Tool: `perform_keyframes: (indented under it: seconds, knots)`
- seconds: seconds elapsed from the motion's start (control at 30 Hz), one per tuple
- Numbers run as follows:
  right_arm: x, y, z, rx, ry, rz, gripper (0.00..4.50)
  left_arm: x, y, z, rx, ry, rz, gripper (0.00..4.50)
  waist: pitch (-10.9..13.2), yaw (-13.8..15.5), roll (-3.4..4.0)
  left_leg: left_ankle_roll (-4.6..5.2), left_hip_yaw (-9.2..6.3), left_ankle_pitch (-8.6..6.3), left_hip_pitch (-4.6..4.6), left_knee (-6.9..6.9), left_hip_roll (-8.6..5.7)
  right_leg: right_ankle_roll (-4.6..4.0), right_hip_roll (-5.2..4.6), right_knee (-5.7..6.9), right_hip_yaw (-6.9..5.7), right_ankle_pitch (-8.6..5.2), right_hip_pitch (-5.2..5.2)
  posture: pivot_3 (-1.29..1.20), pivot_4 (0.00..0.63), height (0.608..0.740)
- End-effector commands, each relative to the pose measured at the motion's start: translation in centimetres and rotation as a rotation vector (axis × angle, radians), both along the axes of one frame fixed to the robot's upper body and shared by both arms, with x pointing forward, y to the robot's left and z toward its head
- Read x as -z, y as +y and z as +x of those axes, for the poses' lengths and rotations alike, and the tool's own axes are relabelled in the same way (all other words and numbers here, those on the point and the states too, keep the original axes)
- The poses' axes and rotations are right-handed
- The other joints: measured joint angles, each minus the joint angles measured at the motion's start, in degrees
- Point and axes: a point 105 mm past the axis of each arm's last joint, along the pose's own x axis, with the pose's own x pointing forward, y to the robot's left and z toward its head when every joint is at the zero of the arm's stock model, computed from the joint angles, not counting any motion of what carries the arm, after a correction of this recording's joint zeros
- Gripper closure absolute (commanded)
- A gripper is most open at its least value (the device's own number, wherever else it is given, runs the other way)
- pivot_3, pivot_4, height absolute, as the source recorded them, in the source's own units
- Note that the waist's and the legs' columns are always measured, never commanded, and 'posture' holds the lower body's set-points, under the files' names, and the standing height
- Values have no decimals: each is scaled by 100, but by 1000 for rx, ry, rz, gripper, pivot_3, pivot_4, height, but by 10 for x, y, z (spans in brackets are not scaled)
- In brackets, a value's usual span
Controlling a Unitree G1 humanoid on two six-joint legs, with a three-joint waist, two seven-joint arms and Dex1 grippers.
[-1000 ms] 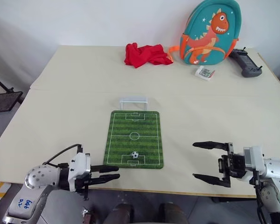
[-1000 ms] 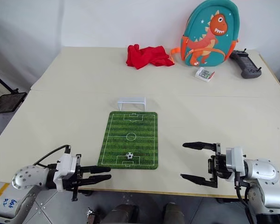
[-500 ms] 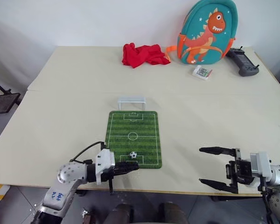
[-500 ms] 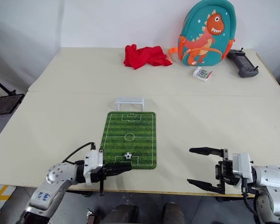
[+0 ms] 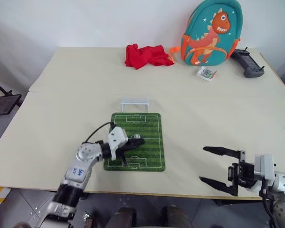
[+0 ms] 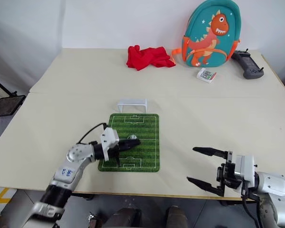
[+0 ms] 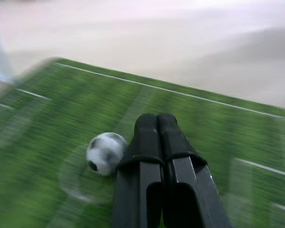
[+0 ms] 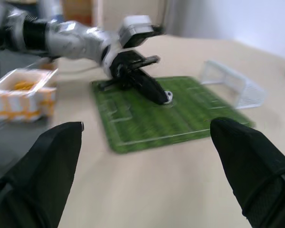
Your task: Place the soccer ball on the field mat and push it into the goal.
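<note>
far left, the left gripper (image 5: 136, 143) reaches in low over the flat green field mat with striped grass print and white pitch lines (image 5: 149, 128). its two black fingers (image 7: 154, 137) are pressed right together, nothing between them, tips out around the centre circle. the tiny white soccer ball with black patches (image 5: 137, 137) sits on the mat right at those fingertips, touching the side of one finger in the left wrist view (image 7: 104, 152). so the ball's near the middle of the pitch, still on the grass and well short of the far end.

just past the mat's far short edge stands the small white goal frame with a pale net (image 5: 135, 103), right beside the mat and empty.

the pale beige counter (image 5: 61, 104) carries everything. further back along it, a crumpled red cloth (image 5: 146, 55), then a teal backpack with an orange dinosaur on it (image 5: 210, 33) standing upright, a small white packet (image 5: 207, 73) lying in front of it, and a black handheld controller (image 5: 247, 63) off to its right.

right side, the right gripper (image 5: 218, 166) hangs at the near edge of the counter, well apart from the mat, black fingers spread wide and holding nothing, pointing in toward the mat.
</note>
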Motion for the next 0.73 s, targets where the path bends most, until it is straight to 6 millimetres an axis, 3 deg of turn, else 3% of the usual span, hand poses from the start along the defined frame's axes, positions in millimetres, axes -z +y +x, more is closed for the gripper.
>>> perform_keyframes:
  seconds: [0.03,0.23,0.33,0.37,0.57,0.73]
  knots:
    - [-23,-2,16,152,-61,152,0,-31,9,1,12,-142,-57,4455,0,-28,0,0,6,0,0,-2,2,0,0,4,1,0,-5,0,150,740]
    - [-28,7,23,192,-65,229,0,-59,52,-18,-11,-244,-76,4455,0,-38,1,-4,7,0,1,-11,8,-1,1,11,13,0,-15,0,150,740]
    - [-27,9,24,187,-67,224,0,-64,72,-25,-53,-216,-76,4455,0,-17,1,-4,7,0,0,-11,8,-1,2,11,15,0,-17,0,150,740]
    - [-27,9,26,186,-78,216,0,-65,87,-30,-94,-187,-88,4455,0,-15,0,-4,7,0,0,-9,7,-1,1,11,16,0,-14,0,150,740]
    - [-26,6,36,179,-117,178,0,-47,152,-59,-379,-77,-57,4455,0,-53,1,-3,8,-1,6,-18,10,-2,2,8,20,-1,-12,0,150,740]
    - [-23,4,38,155,-126,158,0,-46,160,-70,-491,-131,-32,4455,0,5,0,-3,2,-1,3,-13,10,-4,2,1,14,-1,-6,0,150,740]
